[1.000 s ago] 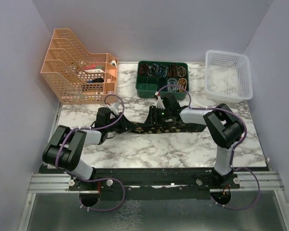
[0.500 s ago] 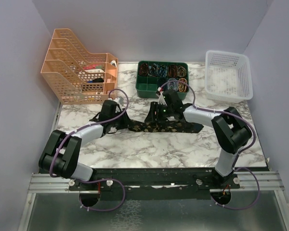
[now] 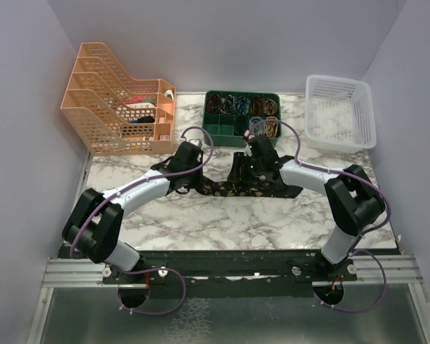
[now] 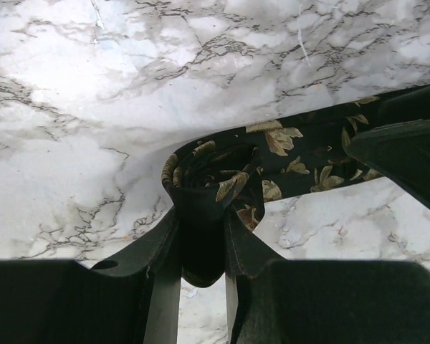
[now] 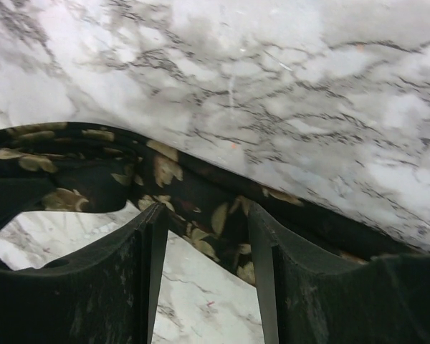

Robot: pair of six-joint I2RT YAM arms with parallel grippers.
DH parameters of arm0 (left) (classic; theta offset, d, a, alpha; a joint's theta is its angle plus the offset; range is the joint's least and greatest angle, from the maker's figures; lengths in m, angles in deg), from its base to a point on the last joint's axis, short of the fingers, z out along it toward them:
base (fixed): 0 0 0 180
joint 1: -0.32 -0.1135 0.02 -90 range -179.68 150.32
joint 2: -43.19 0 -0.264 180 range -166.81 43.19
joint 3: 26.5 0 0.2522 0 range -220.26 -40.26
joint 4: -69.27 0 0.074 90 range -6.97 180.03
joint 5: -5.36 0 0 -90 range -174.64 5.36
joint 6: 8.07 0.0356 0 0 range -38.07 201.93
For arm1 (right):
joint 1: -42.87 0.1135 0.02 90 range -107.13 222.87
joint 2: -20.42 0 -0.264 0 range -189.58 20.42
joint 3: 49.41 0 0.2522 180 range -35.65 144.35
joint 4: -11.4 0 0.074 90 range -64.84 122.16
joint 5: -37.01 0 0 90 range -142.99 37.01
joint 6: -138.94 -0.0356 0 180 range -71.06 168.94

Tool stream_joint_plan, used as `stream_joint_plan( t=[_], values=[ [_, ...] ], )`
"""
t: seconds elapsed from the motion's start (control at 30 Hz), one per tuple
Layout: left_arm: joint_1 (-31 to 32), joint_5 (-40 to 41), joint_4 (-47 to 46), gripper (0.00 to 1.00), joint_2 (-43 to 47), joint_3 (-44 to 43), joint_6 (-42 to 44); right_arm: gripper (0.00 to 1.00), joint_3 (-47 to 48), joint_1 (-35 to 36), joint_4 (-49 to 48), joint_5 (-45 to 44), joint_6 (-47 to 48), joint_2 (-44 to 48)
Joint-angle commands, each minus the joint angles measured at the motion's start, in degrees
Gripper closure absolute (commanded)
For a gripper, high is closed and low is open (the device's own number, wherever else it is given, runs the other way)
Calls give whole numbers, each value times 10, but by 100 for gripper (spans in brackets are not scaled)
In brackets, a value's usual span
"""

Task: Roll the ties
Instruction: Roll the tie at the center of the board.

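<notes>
**A:** Left hand (image 4: 201, 240), state?

**B:** Pressed together on the tie (image 4: 294, 154). Both fingers pinch a small coiled end of the black, gold-flecked fabric. The loop of the coil sits just ahead of the fingertips, resting on the marble bench (image 4: 72, 107).

**A:** And where does the fabric go from the coil?

**B:** It runs off to that hand's right as a flat band lying on the bench, towards the other arm.

**A:** Right hand (image 5: 204, 213)?

**B:** Spread. The fingers stand apart and the band crosses the gap between their tips at a slant. Bare marble shows between the fingers on the near side of the band. I cannot tell whether either fingertip touches the cloth.

**A:** How far apart are the hands?

**B:** Near each other in the overhead view, both low over the same tie. The rest of it reaches past the right hand, on that hand's right.

**A:** Further out?

**B:** Beyond the right hand there is a green tray (image 3: 222, 129) with compartments of small coloured items. A white basket (image 3: 340, 115) sits beyond and to its right. An orange file rack (image 3: 118, 107) stands beyond the left hand, to its left.
</notes>
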State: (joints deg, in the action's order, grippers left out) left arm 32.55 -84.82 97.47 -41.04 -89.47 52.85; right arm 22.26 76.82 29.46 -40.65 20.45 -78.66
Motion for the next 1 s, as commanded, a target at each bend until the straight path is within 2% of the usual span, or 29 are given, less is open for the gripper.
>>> stream_joint_plan(
  t=[0.0,0.17,0.23,0.37,0.67,0.97],
  values=[
    [34,99,73,100,-22,-43,-1,46,-24,-10,20,-48,-3,29],
    [76,174,107,100,-46,-78,-12,47,-51,-17,4,-43,-14,55],
    [91,199,120,100,-57,-93,-15,52,-65,-22,-2,-53,-26,69],
    [116,240,143,100,-82,-124,-28,57,-145,-38,-71,-77,-74,138],
    [169,308,188,100,-140,-193,-62,56,-245,-70,-103,-146,-119,261],
    [211,345,240,100,-219,-287,-75,54,-300,-75,-108,-177,-162,329]
  ],
)
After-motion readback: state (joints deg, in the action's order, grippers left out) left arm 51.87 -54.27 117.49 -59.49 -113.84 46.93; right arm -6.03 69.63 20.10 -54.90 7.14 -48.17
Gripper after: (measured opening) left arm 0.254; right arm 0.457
